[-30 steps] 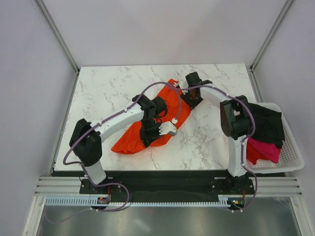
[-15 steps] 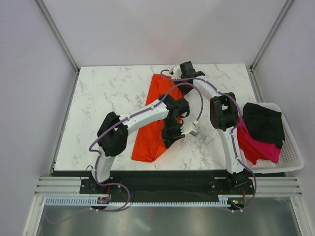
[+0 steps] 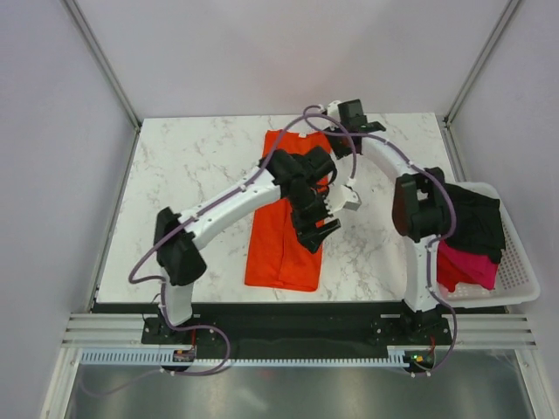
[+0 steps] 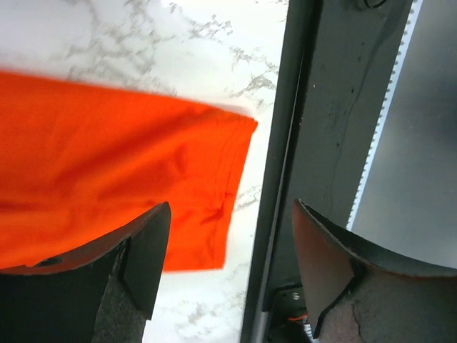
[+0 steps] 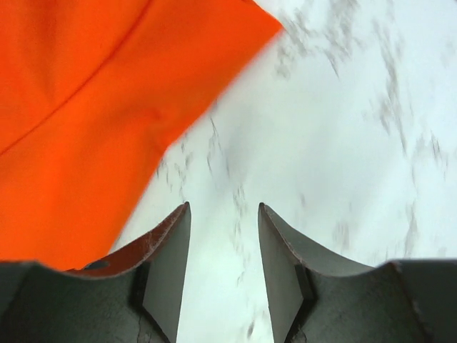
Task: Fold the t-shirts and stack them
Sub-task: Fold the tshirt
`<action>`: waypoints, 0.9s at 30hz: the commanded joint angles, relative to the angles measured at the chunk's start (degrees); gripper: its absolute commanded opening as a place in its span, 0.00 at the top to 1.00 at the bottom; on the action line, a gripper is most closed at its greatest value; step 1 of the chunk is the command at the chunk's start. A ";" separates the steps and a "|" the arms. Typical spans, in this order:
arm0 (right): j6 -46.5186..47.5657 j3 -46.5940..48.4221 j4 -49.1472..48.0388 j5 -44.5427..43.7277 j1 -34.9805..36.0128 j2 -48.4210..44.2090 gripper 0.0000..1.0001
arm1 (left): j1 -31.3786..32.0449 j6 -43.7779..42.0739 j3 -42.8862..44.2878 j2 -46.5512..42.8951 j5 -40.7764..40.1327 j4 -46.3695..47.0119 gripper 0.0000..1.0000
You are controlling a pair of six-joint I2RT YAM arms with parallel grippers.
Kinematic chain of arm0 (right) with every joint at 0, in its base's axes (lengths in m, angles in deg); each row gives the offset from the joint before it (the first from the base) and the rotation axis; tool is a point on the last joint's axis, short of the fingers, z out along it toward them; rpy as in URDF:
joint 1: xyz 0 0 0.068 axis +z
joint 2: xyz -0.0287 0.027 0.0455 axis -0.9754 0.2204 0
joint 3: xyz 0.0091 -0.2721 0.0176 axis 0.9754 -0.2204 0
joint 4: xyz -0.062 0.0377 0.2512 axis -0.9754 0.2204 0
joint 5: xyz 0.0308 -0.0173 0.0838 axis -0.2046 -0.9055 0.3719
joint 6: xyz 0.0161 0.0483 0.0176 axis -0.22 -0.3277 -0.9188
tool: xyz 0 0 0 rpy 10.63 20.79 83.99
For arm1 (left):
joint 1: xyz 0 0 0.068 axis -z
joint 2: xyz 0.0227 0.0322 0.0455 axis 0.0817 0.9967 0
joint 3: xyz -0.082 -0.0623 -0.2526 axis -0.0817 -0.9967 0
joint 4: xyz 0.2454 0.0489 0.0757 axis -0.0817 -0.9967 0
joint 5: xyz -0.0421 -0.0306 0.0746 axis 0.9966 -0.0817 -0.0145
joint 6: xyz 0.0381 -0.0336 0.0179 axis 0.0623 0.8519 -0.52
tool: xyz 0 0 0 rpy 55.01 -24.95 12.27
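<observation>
Your left hand (image 4: 232, 214) hangs spread wide over the near hem of the orange-red t-shirt (image 3: 284, 236), gripping nothing. Your right hand (image 5: 223, 207) is parted and empty above the counter (image 5: 335, 143), beside the shirt's far corner. The shirt lies as a long strip mid-counter.

end effector (image 5: 223, 214): jaws apart over marble table (image 5: 350, 128) | orange t-shirt (image 5: 78, 107): upper left

The orange-red t-shirt (image 3: 279, 253) is now lying as a long straight strip, no more a slanted heap. The left gripper (image 4: 230, 214) is opening over its right edge, and the right gripper (image 5: 223, 214) is shifting off its far corner.
</observation>
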 commanded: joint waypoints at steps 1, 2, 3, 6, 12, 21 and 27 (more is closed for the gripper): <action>-13.68 -13.74 -1.11 4.33 -3.63 -18.11 0.49 | -3.93 12.47 -7.07 -14.60 -6.78 5.17 0.25; -15.91 -17.74 -0.58 9.58 -3.81 -24.50 0.49 | -7.52 14.51 -12.06 -16.80 -6.96 6.24 0.26; -17.50 -21.61 0.03 12.24 -3.90 -27.35 0.49 | -9.81 18.36 -14.45 -20.83 -6.61 7.47 0.26; -25.14 -36.11 1.18 23.22 -3.90 -36.94 0.49 | -19.92 26.62 -23.77 -25.34 -3.20 11.51 0.30; -36.05 -56.87 -1.27 38.16 -3.81 -47.06 0.49 | -32.07 37.90 -42.32 -29.74 7.01 20.48 0.33; -53.07 -75.32 -9.07 51.28 3.91 -49.79 0.49 | -32.95 46.35 -60.26 -30.98 4.90 29.01 0.36; -60.40 -77.28 -12.10 51.12 9.55 -45.84 0.49 | -34.71 50.03 -66.15 -29.22 3.58 29.98 0.36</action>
